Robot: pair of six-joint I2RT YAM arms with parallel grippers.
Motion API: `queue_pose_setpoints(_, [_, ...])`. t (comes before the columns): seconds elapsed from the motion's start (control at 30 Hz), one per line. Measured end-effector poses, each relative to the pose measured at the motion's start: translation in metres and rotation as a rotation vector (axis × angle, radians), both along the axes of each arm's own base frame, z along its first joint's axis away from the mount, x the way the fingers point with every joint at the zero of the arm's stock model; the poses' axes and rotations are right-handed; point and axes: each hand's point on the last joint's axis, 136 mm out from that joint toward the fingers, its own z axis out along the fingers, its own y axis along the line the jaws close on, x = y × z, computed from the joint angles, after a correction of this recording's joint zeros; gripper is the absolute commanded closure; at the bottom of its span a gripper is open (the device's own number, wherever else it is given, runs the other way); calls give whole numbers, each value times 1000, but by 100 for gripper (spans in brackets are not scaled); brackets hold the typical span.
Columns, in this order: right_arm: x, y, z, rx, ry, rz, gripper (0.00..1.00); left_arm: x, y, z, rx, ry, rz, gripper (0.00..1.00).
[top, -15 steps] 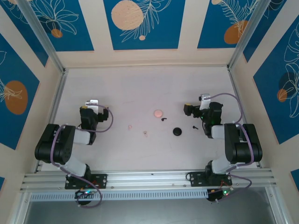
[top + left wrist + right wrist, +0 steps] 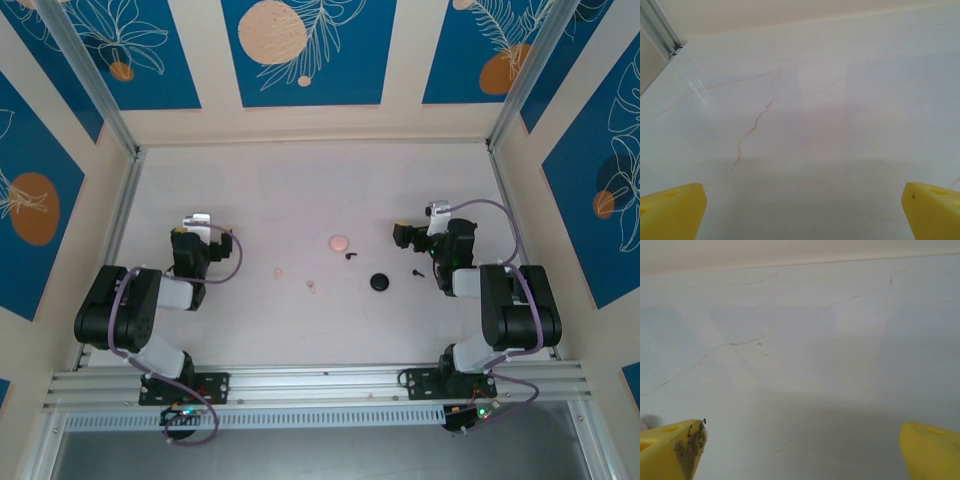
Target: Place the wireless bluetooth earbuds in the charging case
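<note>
- R claw [image 2: 802,450]: yellow tips wide apart, nothing held. Faces bare table [image 2: 300,185].
- L claw [image 2: 802,215]: also wide, empty. Side rail [image 2: 662,30] at its far left.
- Black case [image 2: 379,283]: centre-right, apart from both arms.
- Pink bud A [image 2: 312,286]: near centre.
- Pink bud B [image 2: 279,271]: further left. L arm is nearer to both pink buds.
- Black bud A [image 2: 418,271]: just left of R wrist, prob. on near side of that claw. R arm is nearest, so likely its pick, w/ a pull-back first.
- Black bud B [image 2: 350,256]: between the cases, just beside pink case [image 2: 339,242].
- Stem axes: too small to tell.
- Room: open table round every item, edges well apart.
</note>
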Motion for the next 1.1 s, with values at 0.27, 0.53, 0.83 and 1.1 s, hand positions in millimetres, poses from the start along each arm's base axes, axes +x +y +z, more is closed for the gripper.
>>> queue_pose_setpoints(0.27, [0, 0, 0, -1, 0, -2, 1, 0, 0, 0, -1, 0, -2, 0])
queue_pose_setpoints(0.53, [0, 0, 0, -1, 0, -2, 1, 0, 0, 0, -1, 0, -2, 0])
queue_pose_setpoints(0.83, [0, 0, 0, -1, 0, -2, 1, 0, 0, 0, -1, 0, -2, 0])
queue_pose_setpoints(1.1, [1, -5, -2, -7, 8, -33, 1, 0, 0, 0, -1, 0, -3, 0])
